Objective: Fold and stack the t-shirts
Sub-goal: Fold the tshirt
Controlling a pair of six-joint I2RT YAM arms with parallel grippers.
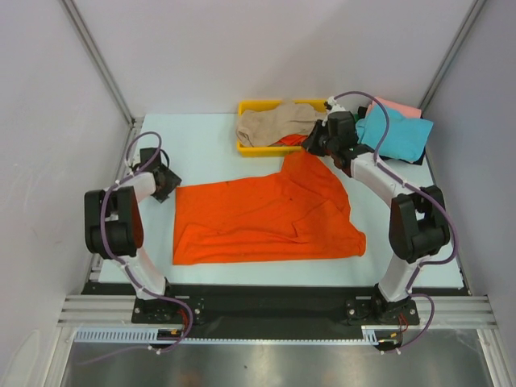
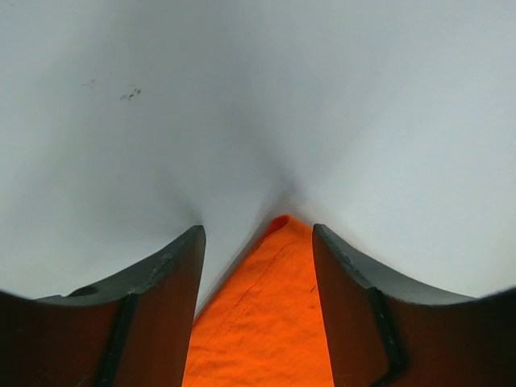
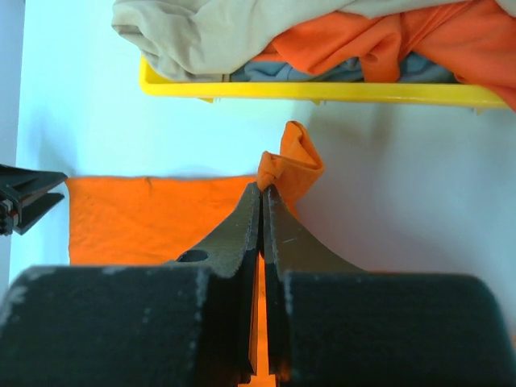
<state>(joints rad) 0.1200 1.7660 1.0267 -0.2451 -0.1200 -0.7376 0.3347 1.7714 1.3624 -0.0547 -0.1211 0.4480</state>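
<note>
A bright orange t-shirt [image 1: 266, 214] lies spread flat in the middle of the table. My left gripper [image 1: 168, 184] is low at its upper left corner. In the left wrist view its jaws [image 2: 258, 234] stand apart, with that orange corner [image 2: 270, 314] lying between the fingers [image 2: 165, 282]. My right gripper [image 1: 310, 147] is at the shirt's far corner, beside the tray. The right wrist view shows it [image 3: 263, 189] shut on a bunched fold of the orange cloth [image 3: 294, 165]. A beige t-shirt [image 1: 274, 122] lies in the tray, and teal [image 1: 395, 133] and pink [image 1: 401, 106] t-shirts lie at the back right.
The yellow tray [image 1: 256, 149] stands at the back centre, its front wall [image 3: 322, 90] just beyond my right gripper; more orange cloth [image 3: 387, 36] lies in it. The enclosure's walls rise on both sides and at the back.
</note>
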